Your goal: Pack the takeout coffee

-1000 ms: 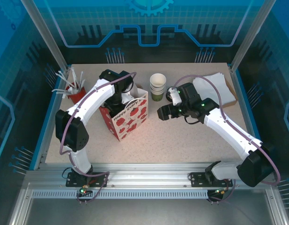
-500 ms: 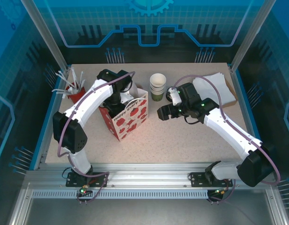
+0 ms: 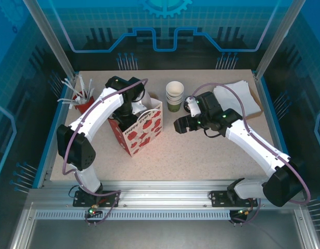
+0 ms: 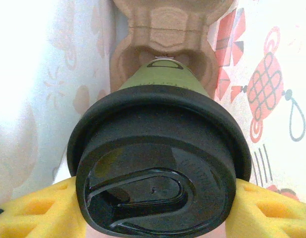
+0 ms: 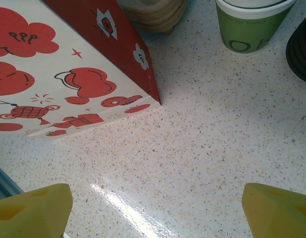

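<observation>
In the left wrist view the takeout coffee (image 4: 160,79), a green cup under a round black lid (image 4: 157,148), hangs inside the red-and-white paper bag (image 4: 272,89). My left gripper (image 4: 153,208) is shut on it, one yellow finger (image 4: 38,210) pressed against each side just under the lid. Below the cup lies a brown cardboard carrier (image 4: 162,34) at the bag's bottom. From above, the left gripper (image 3: 129,106) reaches down into the open top of the bag (image 3: 141,129). My right gripper (image 3: 181,124) hovers open over bare table to the right of the bag.
A stack of lidless cups (image 3: 174,96) stands behind the right gripper, with black lids (image 5: 301,49) beside it. White napkins (image 3: 237,96) lie at the back right. A red holder of straws (image 3: 82,98) stands at the back left. Brown carriers (image 5: 153,15) sit behind the bag.
The left arm's elbow has drifted slightly to the left while its gripper stays in the bag. The right arm has not moved.
</observation>
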Action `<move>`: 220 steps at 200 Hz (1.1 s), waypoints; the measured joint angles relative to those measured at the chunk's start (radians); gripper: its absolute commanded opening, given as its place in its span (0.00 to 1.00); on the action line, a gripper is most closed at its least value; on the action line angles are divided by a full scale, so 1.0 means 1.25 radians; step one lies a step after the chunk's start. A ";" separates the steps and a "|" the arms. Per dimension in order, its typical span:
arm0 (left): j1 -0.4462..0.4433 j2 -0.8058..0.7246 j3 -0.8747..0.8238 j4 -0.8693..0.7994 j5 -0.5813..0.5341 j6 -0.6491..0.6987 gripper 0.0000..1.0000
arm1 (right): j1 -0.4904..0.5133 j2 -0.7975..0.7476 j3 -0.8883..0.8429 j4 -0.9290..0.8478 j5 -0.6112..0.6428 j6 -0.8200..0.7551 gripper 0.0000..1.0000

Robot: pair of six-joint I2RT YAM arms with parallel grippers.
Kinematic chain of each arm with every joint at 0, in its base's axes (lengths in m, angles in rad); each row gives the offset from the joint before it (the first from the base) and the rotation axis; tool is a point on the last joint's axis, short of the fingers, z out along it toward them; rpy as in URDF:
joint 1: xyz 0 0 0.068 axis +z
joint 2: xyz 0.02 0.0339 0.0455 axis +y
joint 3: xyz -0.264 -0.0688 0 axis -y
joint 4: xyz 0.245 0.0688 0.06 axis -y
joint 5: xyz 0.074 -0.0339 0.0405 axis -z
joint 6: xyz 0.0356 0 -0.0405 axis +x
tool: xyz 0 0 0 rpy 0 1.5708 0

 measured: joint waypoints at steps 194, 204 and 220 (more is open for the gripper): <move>0.005 0.043 -0.014 0.021 -0.001 0.000 0.50 | 0.006 0.008 0.000 0.000 0.000 0.000 0.90; 0.005 0.043 -0.014 0.022 -0.001 0.000 0.50 | 0.008 0.008 0.000 0.000 0.000 0.000 0.90; 0.005 0.043 -0.014 0.022 -0.001 0.000 0.50 | 0.010 0.008 0.000 0.000 0.000 0.000 0.90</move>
